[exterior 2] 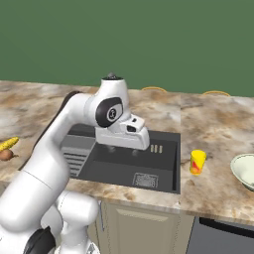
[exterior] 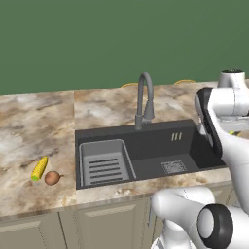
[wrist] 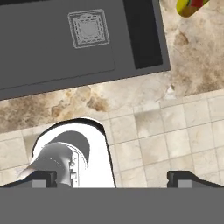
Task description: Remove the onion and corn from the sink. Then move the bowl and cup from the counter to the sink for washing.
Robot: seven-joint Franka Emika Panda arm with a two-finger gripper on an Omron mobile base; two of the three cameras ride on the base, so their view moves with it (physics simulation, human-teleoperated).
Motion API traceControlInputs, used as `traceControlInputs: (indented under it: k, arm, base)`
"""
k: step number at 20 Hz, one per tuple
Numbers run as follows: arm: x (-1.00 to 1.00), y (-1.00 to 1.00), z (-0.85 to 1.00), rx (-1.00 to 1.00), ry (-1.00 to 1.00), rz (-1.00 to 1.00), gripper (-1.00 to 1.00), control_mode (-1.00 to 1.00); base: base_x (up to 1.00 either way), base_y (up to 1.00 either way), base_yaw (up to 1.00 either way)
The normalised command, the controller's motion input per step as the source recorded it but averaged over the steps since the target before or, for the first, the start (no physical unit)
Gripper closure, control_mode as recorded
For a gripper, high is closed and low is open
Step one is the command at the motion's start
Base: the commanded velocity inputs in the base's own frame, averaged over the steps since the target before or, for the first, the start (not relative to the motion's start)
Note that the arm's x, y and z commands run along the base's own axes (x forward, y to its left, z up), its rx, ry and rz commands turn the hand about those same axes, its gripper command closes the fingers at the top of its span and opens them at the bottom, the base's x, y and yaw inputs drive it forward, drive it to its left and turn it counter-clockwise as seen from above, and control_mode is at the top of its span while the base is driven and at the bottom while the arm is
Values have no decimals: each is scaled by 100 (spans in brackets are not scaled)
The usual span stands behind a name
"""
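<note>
Worktop [exterior: 34,121] of beige and brown marbled stone runs across the scene under a green wall, with tan cabinet doors [exterior: 107,223] below it. Set into it is the sink [exterior: 155,146], a dark grey rectangular basin with a lighter ribbed rack insert [exterior: 104,163] at its left end, a square drain grate [exterior: 173,167] on its floor and a grey gooseneck faucet [exterior: 144,99] at its back edge. In the right base view the white arm arches over the basin, and its wrist sits above the sink's right half.

At the far right of the worktop the bowl [exterior 2: 244,171], pale cream-green and wide, stands partly cut off by the picture edge. Between it and the sink, near the sink's right rim, stands the cup [exterior 2: 198,161], yellow with a red mark, upright.

Left of the sink, well apart from the basin, the corn [exterior: 39,168] lies on the stone, yellow with a green end, and the onion [exterior: 52,178] rests just beside it, nearer the front edge.

In the hand view the tool [wrist: 113,179] has its two dark tips spread wide apart with nothing between them, looking down on the sink's front rim, the drain grate and a tiled floor [wrist: 175,135].
</note>
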Motion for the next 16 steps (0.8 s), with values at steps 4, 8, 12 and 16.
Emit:
traceControlInputs:
  k: [4,8,12,16]
  arm:
    - [0,-28,11,-9,4,11,-100,-100]
    - [1,-31,5,-4,5,13,-100,-100]
    - [1,-31,0,0,0,19,-100,-100]
    - [3,-29,0,0,0,21,-100,-100]
  base:
    - [0,0,0]
    - [0,0,0]
    - [0,0,0]
    - [0,0,0]
